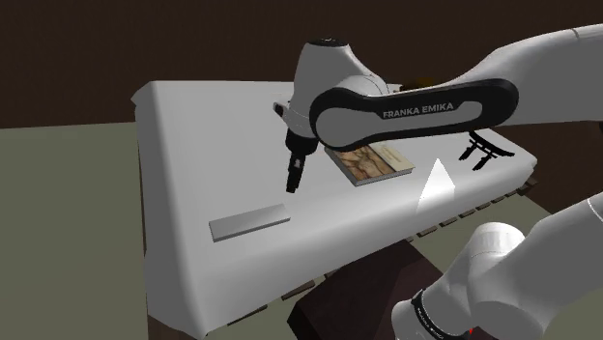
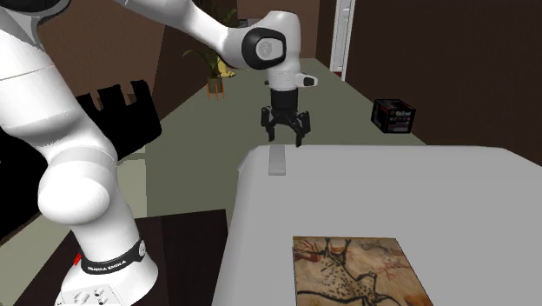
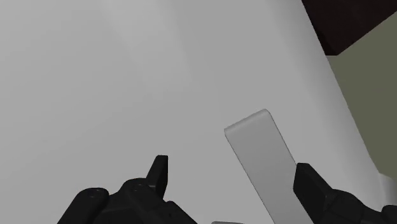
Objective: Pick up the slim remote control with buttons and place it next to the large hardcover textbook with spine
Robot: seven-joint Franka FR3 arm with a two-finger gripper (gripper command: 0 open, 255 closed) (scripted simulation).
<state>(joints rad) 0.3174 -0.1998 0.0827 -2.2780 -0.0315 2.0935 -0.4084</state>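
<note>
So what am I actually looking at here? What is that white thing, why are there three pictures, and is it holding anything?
That white jointed thing is a robot arm, and it ends in a black two-finger gripper. Three cameras caught the same moment. One sits beside the arm's stand and looks down over the white table. One is placed elsewhere and looks along the table. One rides on the hand itself and looks past its fingers. On the table lie a flat grey slab, which is the remote, and a book with a brown animal picture on its cover. Further off are a white pointed shape and a small black rack. The gripper hangs above the table near the remote, fingers apart, holding nothing.
</note>
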